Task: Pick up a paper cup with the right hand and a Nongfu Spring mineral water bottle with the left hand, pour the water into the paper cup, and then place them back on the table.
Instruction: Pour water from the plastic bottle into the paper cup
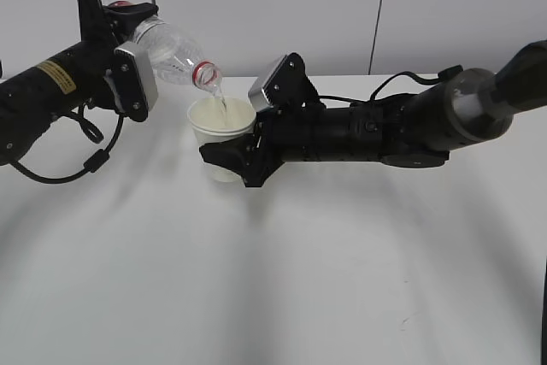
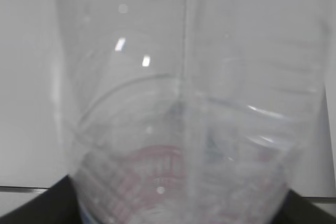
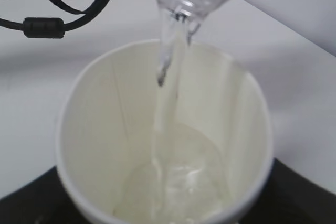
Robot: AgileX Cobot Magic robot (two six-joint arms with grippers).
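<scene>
Exterior view: my right hand point(image 1: 229, 160) is shut tight on the paper cup point(image 1: 221, 136), fingers on both sides of it, low down. I hold the cup up off the table point(image 1: 282, 279), w/ its open top facing up. My left hand point(image 1: 120, 49) is clamped round the fat end of the Nongfu Spring mineral water bottle point(image 1: 175, 55). The bottle is tipped way over, mouth down & to the right, red neck ring just above the cup's rim. The water point(image 1: 220, 100) runs out in a thin line into the cup.

Right wrist view: I look down into the cup point(image 3: 105, 129). The stream point(image 3: 168, 87) falls from the bottle mouth point(image 3: 184, 3) & makes a small pool at the bottom, w/ bubbles. A black cable point(image 3: 44, 26) loops at top left.

Left wrist view: the clear bottle point(image 2: 189, 129) fills nearly all I see, blurry, w/ a bit of red down low. Can see my fingers here, dark in the bottom corners.
</scene>
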